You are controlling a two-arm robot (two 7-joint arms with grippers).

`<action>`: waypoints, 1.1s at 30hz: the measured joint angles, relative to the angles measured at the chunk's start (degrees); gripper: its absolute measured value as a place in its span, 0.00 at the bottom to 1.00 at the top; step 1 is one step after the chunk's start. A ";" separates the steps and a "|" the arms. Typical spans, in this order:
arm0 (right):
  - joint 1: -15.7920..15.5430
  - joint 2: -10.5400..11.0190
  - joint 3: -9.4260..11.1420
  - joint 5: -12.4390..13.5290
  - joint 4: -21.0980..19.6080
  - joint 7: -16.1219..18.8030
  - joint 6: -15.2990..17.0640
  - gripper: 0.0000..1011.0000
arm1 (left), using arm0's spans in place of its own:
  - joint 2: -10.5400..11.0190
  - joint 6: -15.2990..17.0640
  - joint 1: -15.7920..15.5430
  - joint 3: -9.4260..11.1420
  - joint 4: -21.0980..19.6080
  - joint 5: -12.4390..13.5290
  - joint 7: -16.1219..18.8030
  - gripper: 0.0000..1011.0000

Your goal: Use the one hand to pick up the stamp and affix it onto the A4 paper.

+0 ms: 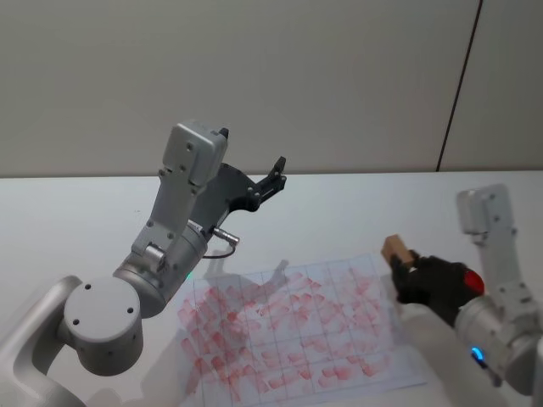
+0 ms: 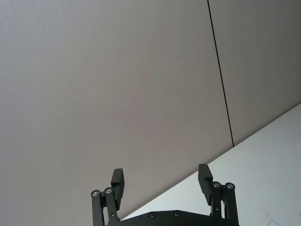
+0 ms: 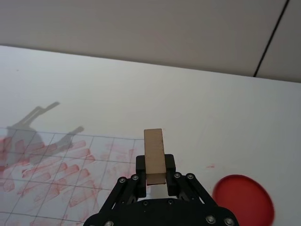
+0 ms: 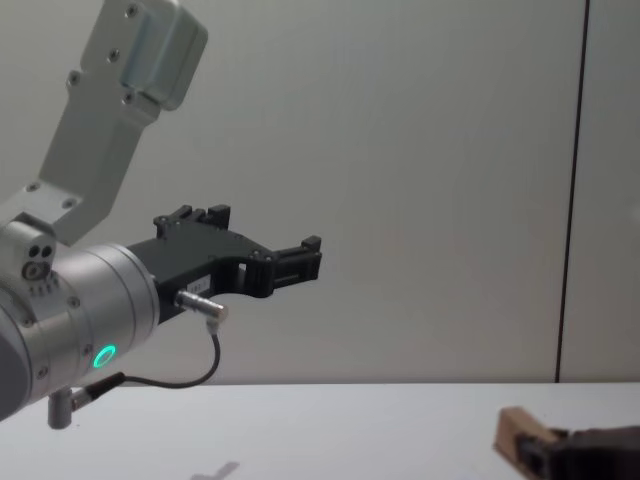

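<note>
Wooden and pale brown, the stamp point(image 1: 394, 248) sits clamped between the black fingers of the right gripper point(image 1: 400, 267), its squared end sticking out well past the fingertips. It is held low over the white worktop point(image 1: 68, 212), by the far right corner of the A4 paper point(image 1: 297, 331). I cannot tell whether it touches anything below it. From the chest view the stamp point(image 4: 520, 438) shows low at the right, close above the surface.

The sheet lies flat in front of the robot, ruled into a grid, and nearly every cell carries smudged red prints. In the right wrist view the stamp point(image 3: 154, 155) stands upright between the two fingers, with the paper point(image 3: 47, 165) to one side and a round red disc point(image 3: 242, 202) on the worktop to the other. Whether that disc is a dish holding ink or a flat pad, I cannot make out.

The left gripper point(image 1: 273, 176) hangs raised above the worktop on its bent silver arm, fingers spread apart with nothing between them, pointing toward the pale wall point(image 2: 117, 70).
</note>
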 joint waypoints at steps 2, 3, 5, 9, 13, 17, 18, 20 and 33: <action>0.45 -0.50 -0.41 -0.60 0.74 0.53 0.38 0.21 | 0.00 0.00 0.00 0.00 0.00 0.00 0.00 0.99; 0.98 -1.03 -0.85 -1.33 1.66 1.06 0.79 0.21 | 0.00 0.00 0.00 0.00 0.00 0.00 0.00 0.99; 1.45 -1.46 -1.19 -1.97 2.52 1.46 1.12 0.21 | 0.00 0.00 0.00 0.00 0.00 0.00 0.00 0.99; 2.72 -2.61 -1.96 -3.58 4.81 2.35 1.95 0.21 | 0.00 0.00 0.00 0.00 0.00 0.00 0.00 0.99; 4.13 -3.88 -2.65 -5.15 7.33 2.68 2.71 0.21 | 0.00 0.00 0.00 0.00 0.00 0.00 0.00 0.99; 5.22 -4.89 -3.08 -6.35 9.10 2.50 2.97 0.21 | 0.00 0.00 0.00 0.00 0.00 0.00 0.00 0.99; 5.22 -4.89 -3.08 -6.35 9.10 2.50 2.97 0.21 | 0.00 0.00 0.00 0.00 0.00 0.00 0.00 0.99; 5.68 -5.31 -3.22 -6.80 9.77 2.20 2.96 0.21 | 0.00 0.00 0.00 0.00 0.00 0.00 0.00 0.99; 7.60 -6.77 -3.18 -8.03 12.06 0.66 3.08 0.21 | 0.00 0.00 0.00 0.00 0.00 0.00 0.00 0.99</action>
